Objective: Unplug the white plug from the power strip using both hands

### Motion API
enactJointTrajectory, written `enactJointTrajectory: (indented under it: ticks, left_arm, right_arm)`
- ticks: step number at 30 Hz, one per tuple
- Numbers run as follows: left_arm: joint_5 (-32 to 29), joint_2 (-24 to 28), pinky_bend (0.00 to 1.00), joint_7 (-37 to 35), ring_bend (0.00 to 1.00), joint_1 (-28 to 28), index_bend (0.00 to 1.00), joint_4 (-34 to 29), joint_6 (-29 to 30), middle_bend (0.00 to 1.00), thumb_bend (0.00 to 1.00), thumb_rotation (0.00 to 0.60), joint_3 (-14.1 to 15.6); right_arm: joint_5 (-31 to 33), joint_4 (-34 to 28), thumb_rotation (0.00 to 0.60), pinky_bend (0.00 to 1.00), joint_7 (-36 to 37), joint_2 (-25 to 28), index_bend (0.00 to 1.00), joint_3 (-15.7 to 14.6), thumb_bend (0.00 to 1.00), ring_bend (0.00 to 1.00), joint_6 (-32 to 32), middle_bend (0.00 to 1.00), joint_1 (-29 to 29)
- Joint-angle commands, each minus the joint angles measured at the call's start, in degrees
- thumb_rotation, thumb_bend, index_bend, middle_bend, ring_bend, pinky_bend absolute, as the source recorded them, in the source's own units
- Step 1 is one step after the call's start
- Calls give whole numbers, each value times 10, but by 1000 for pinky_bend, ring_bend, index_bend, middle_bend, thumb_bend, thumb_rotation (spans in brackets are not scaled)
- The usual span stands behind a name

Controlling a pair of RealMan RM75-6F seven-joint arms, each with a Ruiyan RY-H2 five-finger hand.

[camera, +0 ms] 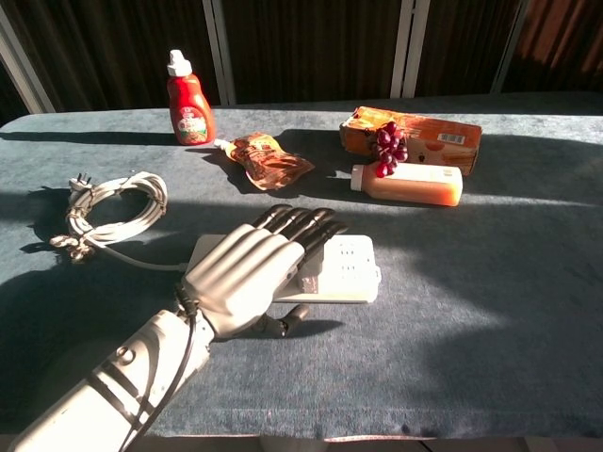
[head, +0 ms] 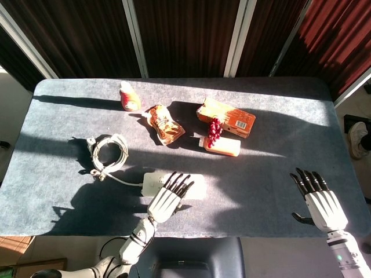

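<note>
The white power strip [head: 197,186] [camera: 350,268] lies flat near the table's front edge, with its white cable running left to a coil [head: 109,153] [camera: 113,215]. My left hand [head: 167,196] [camera: 250,273] hovers over the strip's left and middle part with its fingers stretched out flat, holding nothing. It hides the white plug in the head view and partly in the chest view. My right hand [head: 320,204] is far off at the table's front right corner, fingers spread, holding nothing; only the head view shows it.
A ketchup bottle [camera: 189,104], a snack pouch [camera: 270,157], an orange carton [camera: 426,135] with red grapes [camera: 386,147] on it and a juice bottle [camera: 411,183] lie across the back half. The grey table [camera: 490,311] stretches right of the strip.
</note>
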Motion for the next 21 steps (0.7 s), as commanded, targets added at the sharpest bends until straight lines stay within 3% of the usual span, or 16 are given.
enactJointTrajectory:
  ticks: [1,21]
  left_arm:
    - [-4,-9,5,6,0,-8,0,13,4,0,367,600,-4]
    - [-51,-27,85,19,1,-31,0,2,-15,1,370,600,-16]
  right_arm:
    - [-2,-1,600,0,2,1,0,-2,260,0,0,0,0]
    - [-4,0,600,0,12,6,0,-4,260,0,3,0,1]
